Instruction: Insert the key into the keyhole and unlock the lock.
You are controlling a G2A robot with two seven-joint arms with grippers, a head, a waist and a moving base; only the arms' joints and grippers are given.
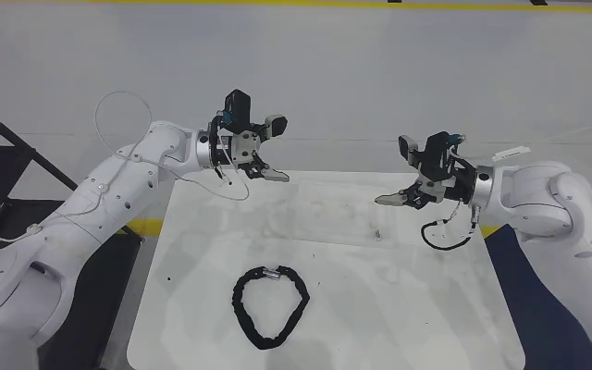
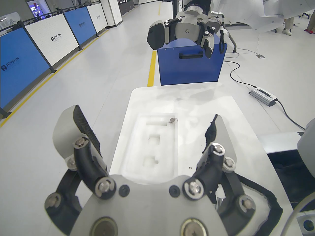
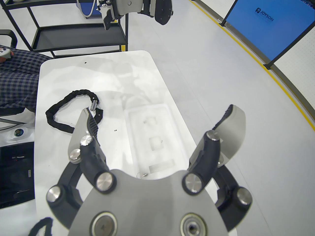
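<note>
We judge the key [image 1: 376, 232] to be light, stiff and rather slippery metal, so it can easily slide or flip when a finger pushes it. We would take it by its wide head and leave the blade free for the keyhole. The chain lock [image 1: 268, 307] is, we think, heavier and limp. Its fabric sleeve gives good friction, but the loop will bend and drag, so the better place to hold is the hard lock barrel [image 1: 271, 273], which must resist the push of the key.

The key looks like a tiny metal piece. It lies on the white foam tray [image 1: 324, 213], at the tray's 3 o'clock end, about 2 o'clock from the middle of the table [image 1: 416, 305]. The chain lock is a closed loop in a black sleeve, with the short shiny barrel at the loop's 12 o'clock. It lies flat at about 8 o'clock from the table's middle, well apart from the key. We cannot tell which way the keyhole faces.

The left gripper [image 1: 277, 148] hangs over the table's edge at about 11 o'clock, its fingers spread wide with nothing between them. The right gripper [image 1: 396, 172] hangs at about 2 o'clock, near the key, also with its fingers spread and empty
</note>
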